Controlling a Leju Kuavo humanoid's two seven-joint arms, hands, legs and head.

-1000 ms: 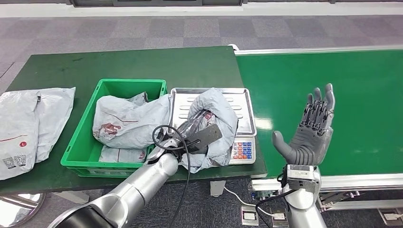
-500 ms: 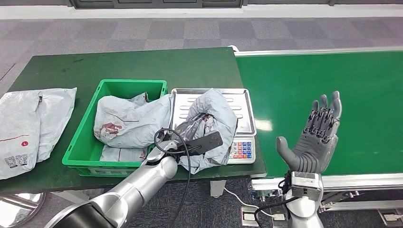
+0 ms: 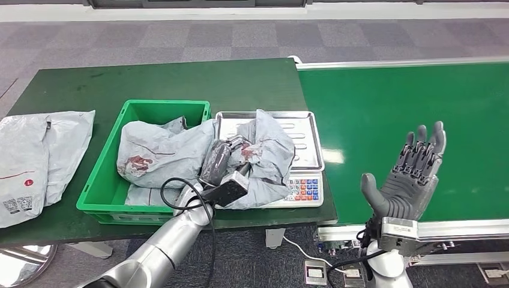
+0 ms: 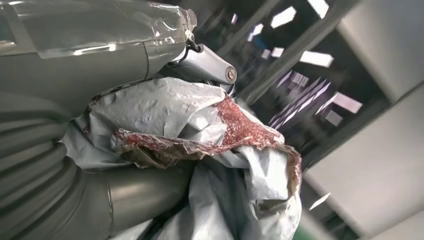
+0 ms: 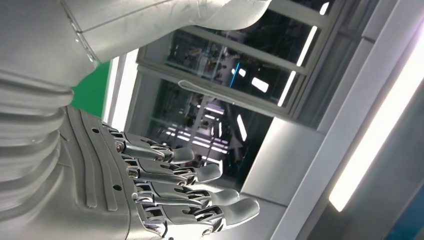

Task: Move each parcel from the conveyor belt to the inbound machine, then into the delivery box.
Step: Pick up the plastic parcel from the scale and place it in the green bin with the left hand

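The left hand (image 3: 223,157) was clamped on a crumpled grey parcel (image 3: 264,153), its fingers wrapped around the bag's red-printed folds, as the left wrist view showed up close. That parcel sat on the steel tray of the inbound machine (image 3: 303,157), a scale with a coloured keypad, and its near edge drooped beside the keys. Just beside it, another grey parcel (image 3: 159,157) filled the green delivery box (image 3: 105,174) and spilled over the rim toward the tray. Over at the left end of the dark green worktop (image 3: 180,81), flat grey bags (image 3: 36,153) lay stacked. The right hand (image 3: 408,180) was raised above the conveyor belt (image 3: 390,102), palm up, fingers spread wide, holding nothing.
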